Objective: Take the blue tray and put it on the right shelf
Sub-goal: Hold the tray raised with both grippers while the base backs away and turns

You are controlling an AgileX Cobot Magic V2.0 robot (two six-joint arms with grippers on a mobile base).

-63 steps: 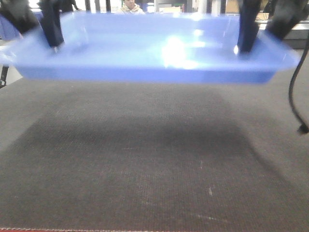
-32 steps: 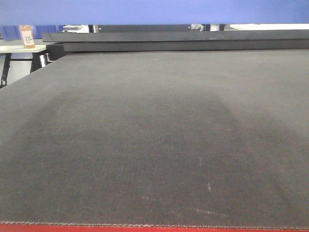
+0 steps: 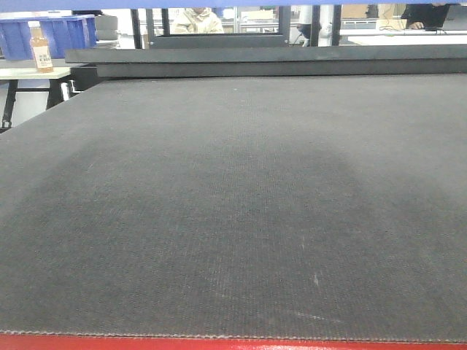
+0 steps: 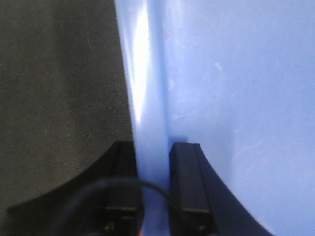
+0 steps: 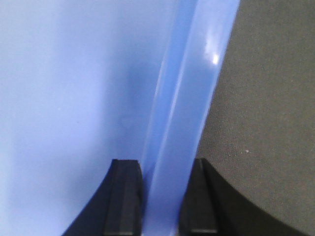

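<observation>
The blue tray is held up off the table. In the front view only a thin blue strip of it (image 3: 219,4) shows along the top edge, and neither gripper shows there. In the left wrist view my left gripper (image 4: 153,164) is shut on the tray's left rim (image 4: 147,98), one finger outside and one inside. In the right wrist view my right gripper (image 5: 161,179) is shut on the tray's right rim (image 5: 187,98) the same way. The right shelf is out of view.
A dark grey matted table (image 3: 233,219) with a red front edge (image 3: 233,344) fills the front view. Black bars (image 3: 263,62) lie along its far edge. A bottle (image 3: 40,47) stands on a white table at far left, with dark blue bins behind it.
The tray has risen from just above the mat to almost out of the top of the front view, carried up by both grippers. The background behind it now shows.
</observation>
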